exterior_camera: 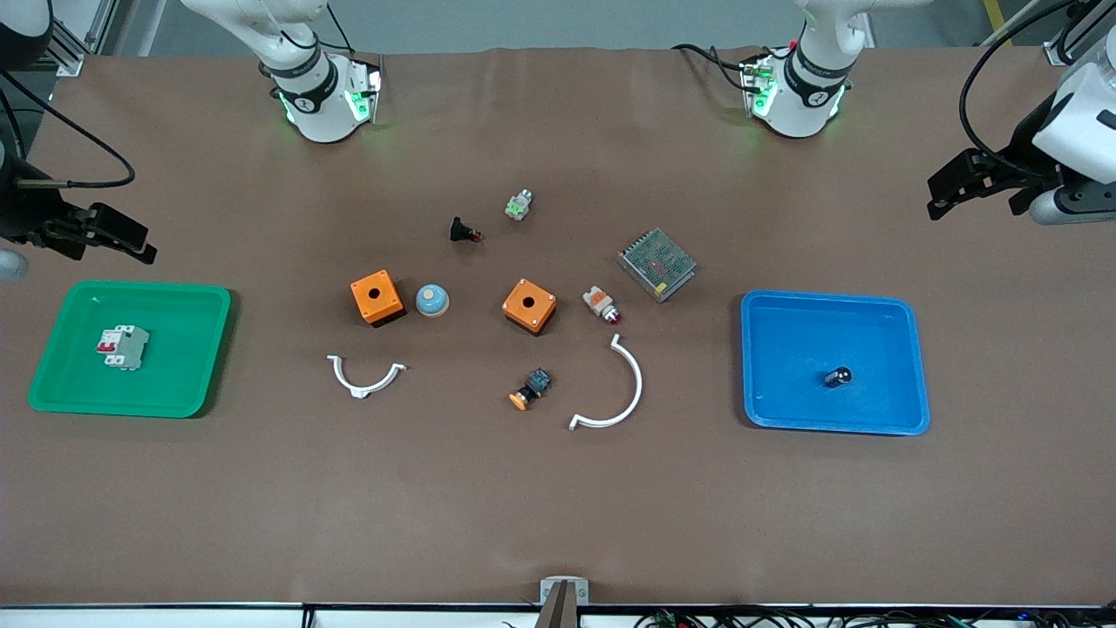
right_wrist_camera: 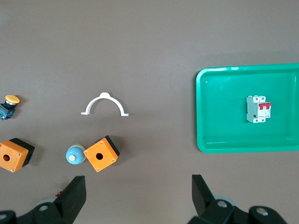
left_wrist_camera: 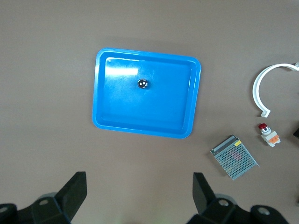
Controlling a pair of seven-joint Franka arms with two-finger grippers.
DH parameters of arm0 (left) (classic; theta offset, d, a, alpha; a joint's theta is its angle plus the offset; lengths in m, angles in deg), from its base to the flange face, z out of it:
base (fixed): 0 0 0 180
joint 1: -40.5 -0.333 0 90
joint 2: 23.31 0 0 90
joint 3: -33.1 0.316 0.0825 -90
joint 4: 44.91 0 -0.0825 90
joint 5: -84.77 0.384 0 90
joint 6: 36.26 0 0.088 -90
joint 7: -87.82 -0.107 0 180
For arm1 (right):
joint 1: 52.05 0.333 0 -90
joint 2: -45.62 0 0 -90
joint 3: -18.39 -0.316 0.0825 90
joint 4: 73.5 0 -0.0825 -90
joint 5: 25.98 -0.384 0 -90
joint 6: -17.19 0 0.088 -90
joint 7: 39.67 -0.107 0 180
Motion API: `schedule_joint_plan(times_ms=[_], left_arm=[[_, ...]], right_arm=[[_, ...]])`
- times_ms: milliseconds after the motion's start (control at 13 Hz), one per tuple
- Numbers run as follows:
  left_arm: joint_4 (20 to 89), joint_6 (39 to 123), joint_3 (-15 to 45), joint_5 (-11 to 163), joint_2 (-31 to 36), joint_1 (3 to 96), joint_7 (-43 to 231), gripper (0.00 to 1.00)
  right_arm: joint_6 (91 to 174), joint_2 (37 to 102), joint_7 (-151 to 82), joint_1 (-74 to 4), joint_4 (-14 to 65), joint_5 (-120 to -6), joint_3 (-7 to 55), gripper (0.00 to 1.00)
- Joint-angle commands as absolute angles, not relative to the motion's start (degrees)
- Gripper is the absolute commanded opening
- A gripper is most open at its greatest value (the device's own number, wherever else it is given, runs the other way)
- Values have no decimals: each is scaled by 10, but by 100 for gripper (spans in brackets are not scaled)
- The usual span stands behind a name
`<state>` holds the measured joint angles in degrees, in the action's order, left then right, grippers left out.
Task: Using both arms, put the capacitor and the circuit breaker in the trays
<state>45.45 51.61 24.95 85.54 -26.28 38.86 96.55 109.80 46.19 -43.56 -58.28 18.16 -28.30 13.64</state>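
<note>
From the front camera I see the blue tray (exterior_camera: 833, 305) at three o'clock and the green tray (exterior_camera: 174, 301) at nine, set one toward each arm's end of the table so each arm serves its own. The circuit breaker (exterior_camera: 122, 347) lies inside the green tray; the capacitor (exterior_camera: 837, 377) rests inside the blue one. I judge both placements done. My left gripper (exterior_camera: 968, 187) hangs over bare table at about two o'clock, fingers spread and empty. My right gripper (exterior_camera: 105, 234) hangs over bare table at about ten o'clock, also spread and empty. The clutter between the trays, two orange boxes (exterior_camera: 377, 296) included, sits apart from both.
</note>
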Motion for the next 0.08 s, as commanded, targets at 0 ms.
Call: schedule_joint_plan(times_ms=[0], left_arm=[[451,510,250,849,-266,387,953,100]], right_arm=[[1100,457,-437,-585,183,-274,133,100]])
